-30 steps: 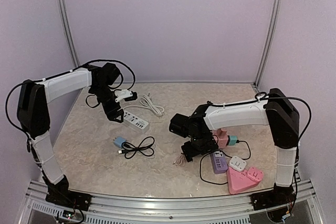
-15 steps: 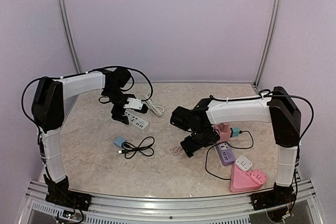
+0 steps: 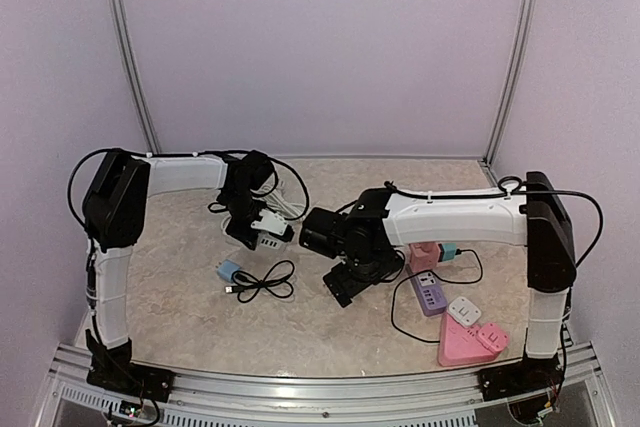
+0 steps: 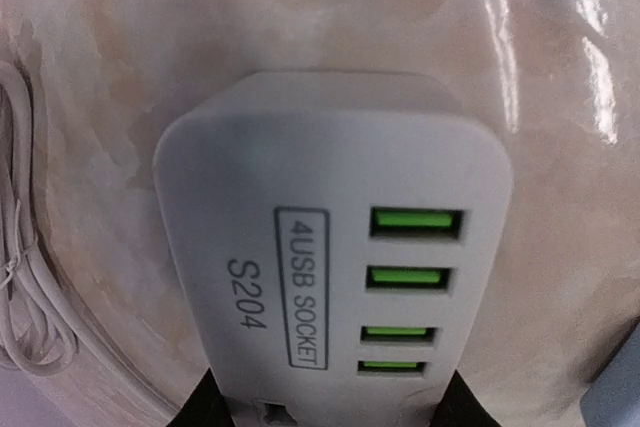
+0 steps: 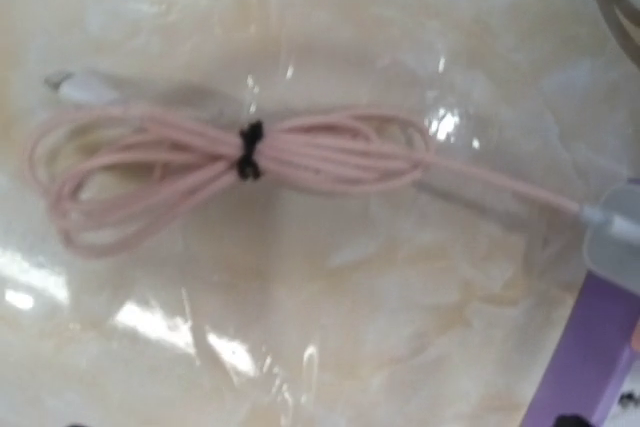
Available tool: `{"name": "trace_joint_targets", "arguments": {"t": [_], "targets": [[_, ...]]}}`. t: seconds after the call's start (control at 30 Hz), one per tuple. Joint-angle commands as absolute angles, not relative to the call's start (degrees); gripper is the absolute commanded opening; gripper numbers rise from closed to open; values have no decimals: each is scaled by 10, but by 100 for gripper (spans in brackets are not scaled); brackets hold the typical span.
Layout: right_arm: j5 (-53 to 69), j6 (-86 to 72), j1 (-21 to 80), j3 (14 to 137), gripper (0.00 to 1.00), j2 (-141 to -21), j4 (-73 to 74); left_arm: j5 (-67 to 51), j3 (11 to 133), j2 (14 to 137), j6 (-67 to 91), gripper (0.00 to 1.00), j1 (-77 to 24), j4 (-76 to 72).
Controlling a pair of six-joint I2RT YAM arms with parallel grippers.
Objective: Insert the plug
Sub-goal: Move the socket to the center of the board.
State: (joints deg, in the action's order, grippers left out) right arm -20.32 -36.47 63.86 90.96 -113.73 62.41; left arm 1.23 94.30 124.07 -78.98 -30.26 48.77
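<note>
The left gripper pinches the white socket strip by one end, so it may swivel when pushed, while the plug lies loose on the table beneath the right gripper, which is fully open.

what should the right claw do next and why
Probably lower the right claw toward the free plug end of the pink cable. The cable lies bundled on the table, ungrasped, while the left claw brackets the white USB strip, whose four green ports are vacant.
</note>
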Motion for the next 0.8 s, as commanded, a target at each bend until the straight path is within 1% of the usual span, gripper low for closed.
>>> {"name": "trace_joint_targets", "arguments": {"t": [0.0, 0.03, 0.1, 0.17, 0.23, 0.27, 0.3, 0.33, 0.37, 0.4, 0.43, 0.57, 0.67, 0.77], "targets": [[-229, -415, 647, 917, 100, -1107, 659, 29, 831, 1222, -652, 20, -355, 499], [-233, -425, 648, 915, 100, -1097, 657, 21, 809, 1210, -613, 18, -365, 495], [-244, -446, 649, 908, 100, -1074, 650, 6, 761, 1195, -534, 16, -384, 481], [-250, -460, 650, 893, 100, -1045, 630, -9, 731, 1181, -470, 19, -400, 465], [-248, -465, 651, 874, 100, -1018, 602, -12, 701, 1170, -437, 25, -415, 439], [-246, -466, 652, 865, 100, -1005, 589, -4, 693, 1165, -427, 29, -422, 427], [-242, -468, 652, 859, 100, -995, 579, 9, 689, 1162, -424, 35, -425, 419], [-240, -471, 653, 855, 100, -987, 575, 11, 690, 1158, -426, 47, -425, 418], [-239, -474, 655, 851, 100, -980, 573, 9, 693, 1154, -431, 56, -425, 423], [-241, -478, 658, 850, 100, -976, 575, 7, 699, 1145, -439, 63, -425, 430], [-243, -482, 662, 848, 100, -972, 578, 5, 705, 1138, -450, 66, -425, 442], [-243, -498, 680, 833, 100, -955, 572, -16, 722, 1075, -496, 70, -422, 496], [-239, -498, 688, 819, 100, -943, 551, -16, 729, 1024, -505, 71, -408, 532], [-239, -494, 691, 810, 100, -929, 527, -45, 716, 981, -531, 72, -377, 576]]}}
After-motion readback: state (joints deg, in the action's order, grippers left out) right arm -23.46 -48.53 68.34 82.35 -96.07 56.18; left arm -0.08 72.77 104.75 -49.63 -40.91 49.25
